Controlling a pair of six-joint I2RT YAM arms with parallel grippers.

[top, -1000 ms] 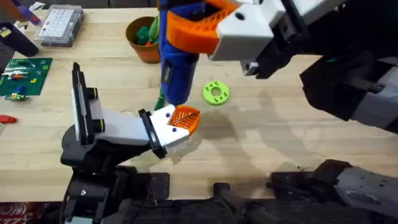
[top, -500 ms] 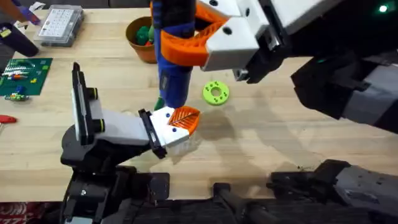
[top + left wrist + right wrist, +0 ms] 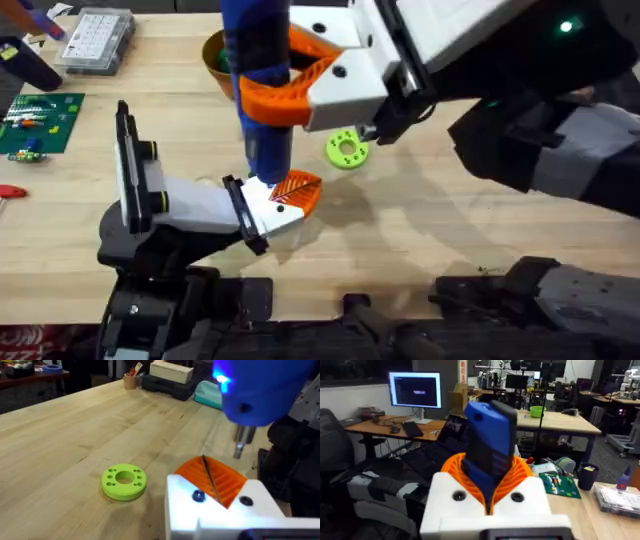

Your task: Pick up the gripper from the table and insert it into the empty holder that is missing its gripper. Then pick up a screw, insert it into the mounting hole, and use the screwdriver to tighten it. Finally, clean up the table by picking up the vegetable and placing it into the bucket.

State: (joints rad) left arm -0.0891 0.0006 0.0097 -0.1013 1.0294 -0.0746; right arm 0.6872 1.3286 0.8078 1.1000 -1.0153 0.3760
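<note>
My right gripper (image 3: 272,82) reaches across the table and is shut on the blue screwdriver (image 3: 257,95), which stands upright between the orange pads (image 3: 522,472). The silver bit (image 3: 240,446) hangs just above my left gripper (image 3: 298,190). That gripper rests low over the table with its orange pads (image 3: 227,482) pressed together and nothing visible between them. A dark screw head (image 3: 198,495) sits in its white body. The orange bucket (image 3: 214,62) stands behind the screwdriver, mostly covered, with a bit of green inside. The vegetable, the loose gripper and the holder are hidden or out of view.
A lime-green ring (image 3: 347,150) with holes lies right of the left gripper. At the far left are a clear compartment box (image 3: 96,40), a green circuit board (image 3: 38,122), a dark cup and a purple bottle. Bare wood stretches to the right.
The right arm has carried the screwdriver leftward and down, bringing its tip over the left gripper. The left arm has stayed where it was.
</note>
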